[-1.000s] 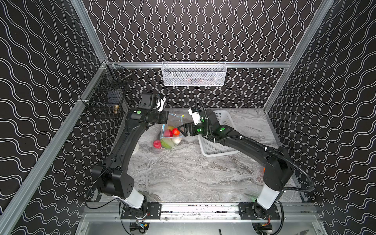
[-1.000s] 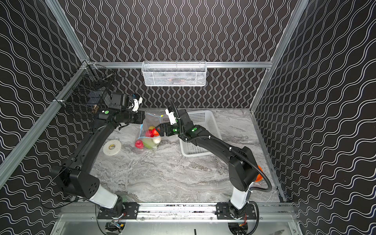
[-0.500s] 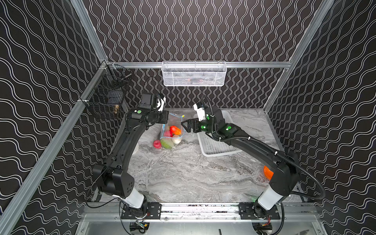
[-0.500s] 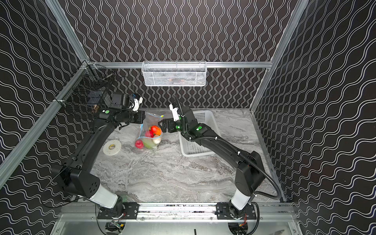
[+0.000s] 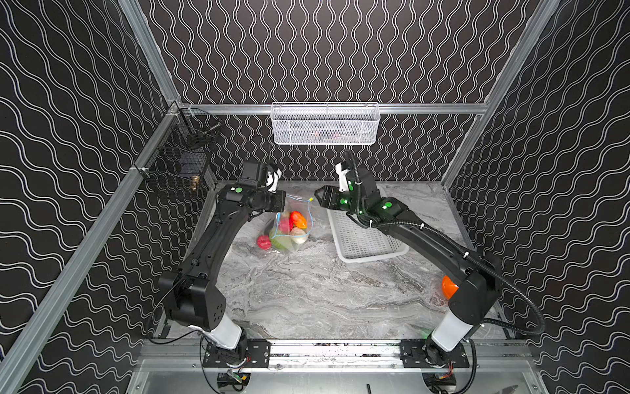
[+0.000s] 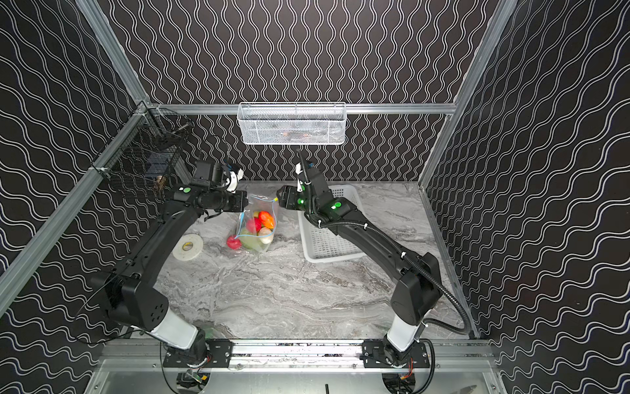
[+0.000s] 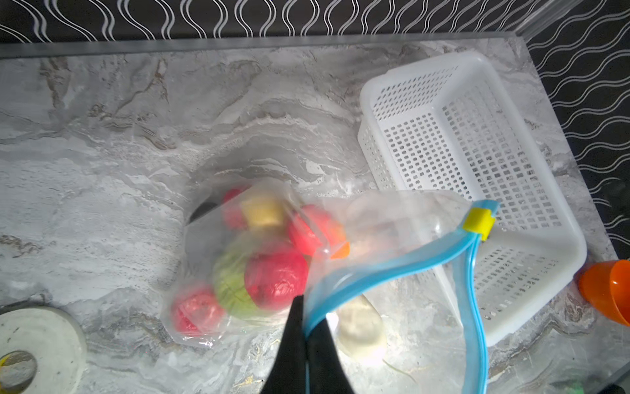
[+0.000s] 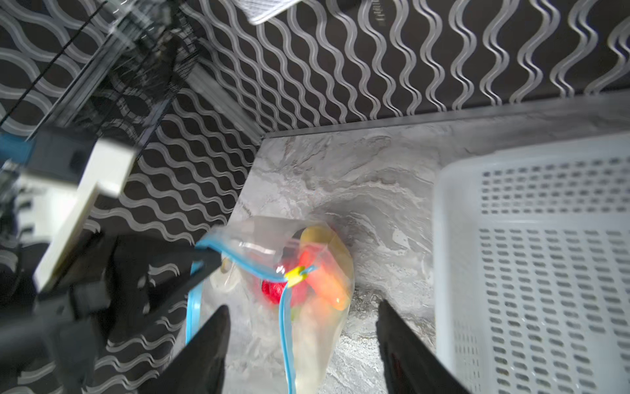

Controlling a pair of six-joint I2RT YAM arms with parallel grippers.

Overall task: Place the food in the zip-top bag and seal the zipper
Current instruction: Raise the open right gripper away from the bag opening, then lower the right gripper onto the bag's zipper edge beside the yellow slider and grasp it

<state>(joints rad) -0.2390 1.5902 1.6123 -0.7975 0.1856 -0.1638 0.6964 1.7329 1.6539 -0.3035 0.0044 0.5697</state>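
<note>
Dangling from left pincer [image 7: 306, 315]: zip-top bag [image 7: 392, 218]

And the left gripper [image 7: 306, 327] is pinched tight on the blue zipper [image 7: 375, 273] of the zip-top bag [image 7: 392, 218]; red rounds [image 7: 276, 279], green cabbage [image 7: 230, 286] and yellow potato [image 7: 262, 211] show blurred inside at eleven o'clock. Yellow slider [image 7: 479, 220] at two o'clock, white basket [image 7: 426, 68] beyond it; orange bowl [image 7: 610, 290] at three.
</note>
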